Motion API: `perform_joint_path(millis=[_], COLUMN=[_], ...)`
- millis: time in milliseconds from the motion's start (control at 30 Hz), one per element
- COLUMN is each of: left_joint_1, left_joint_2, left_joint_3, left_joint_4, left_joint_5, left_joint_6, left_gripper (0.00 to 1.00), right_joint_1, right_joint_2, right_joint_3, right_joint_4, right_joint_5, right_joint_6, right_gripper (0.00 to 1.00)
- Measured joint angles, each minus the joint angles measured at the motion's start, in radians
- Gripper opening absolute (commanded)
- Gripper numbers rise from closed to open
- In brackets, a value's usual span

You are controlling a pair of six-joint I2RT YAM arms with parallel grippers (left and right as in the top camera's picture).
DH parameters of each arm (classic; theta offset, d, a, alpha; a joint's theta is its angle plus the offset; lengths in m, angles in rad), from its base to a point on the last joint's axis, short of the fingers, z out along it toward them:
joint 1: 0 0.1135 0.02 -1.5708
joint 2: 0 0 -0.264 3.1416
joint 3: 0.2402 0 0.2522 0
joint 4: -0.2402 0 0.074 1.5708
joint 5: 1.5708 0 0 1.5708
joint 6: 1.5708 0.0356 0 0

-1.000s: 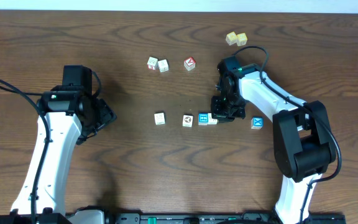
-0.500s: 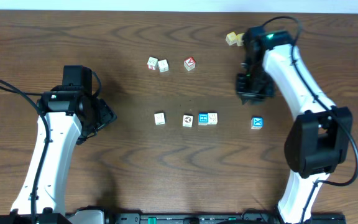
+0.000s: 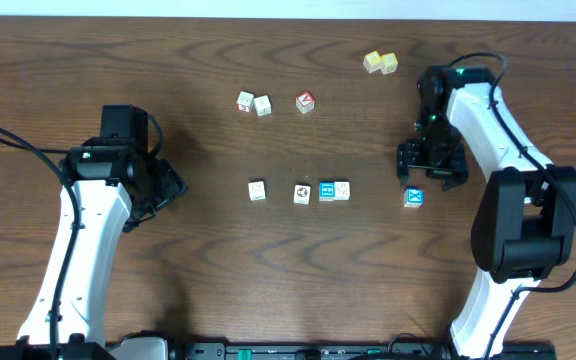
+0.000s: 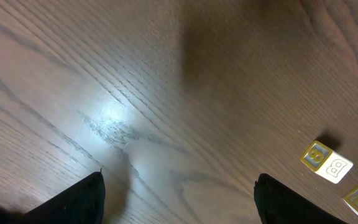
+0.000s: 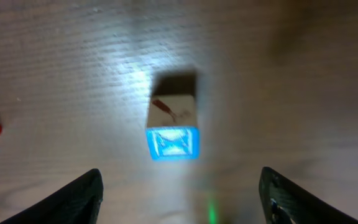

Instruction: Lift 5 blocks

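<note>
Hovering close to a blue block point(image 3: 414, 197) (cream side marked red), the right hand point(image 3: 430, 172) is spread wide with nothing between its fingers. Four more blocks point(image 3: 302, 194) lie in a row on the desk point(image 3: 268, 270), the two nearest that hand touching. The left hand point(image 3: 165, 186) is also wide and empty, well apart from them.

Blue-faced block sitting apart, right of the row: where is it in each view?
Overhead: blue-faced block at lower right, just below the right claw.
Right wrist: block mid-frame, blue face nearest the claw.
Left wrist: not in it.
Shared landmark: the right claw, its tips at the right-wrist picture's bottom corners.
</note>
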Motion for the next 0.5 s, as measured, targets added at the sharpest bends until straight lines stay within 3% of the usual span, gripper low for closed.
perform_joint_path(millis=[233, 500], left_joint_1=[0.000, 0.000], left_joint_2=[0.000, 0.000], left_joint_3=[0.000, 0.000], left_joint_4=[0.000, 0.000], left_joint_5=[0.000, 0.000], left_joint_6=[0.000, 0.000], left_gripper=[0.77, 0.77], right_joint_1=[0.012, 0.012], right_joint_2=[0.000, -0.003], right_joint_3=[-0.083, -0.117], right_joint_4=[0.069, 0.101], right_joint_5=[-0.052, -0.053], right_joint_6=[-0.035, -0.040], right_gripper=[0.41, 0.39])
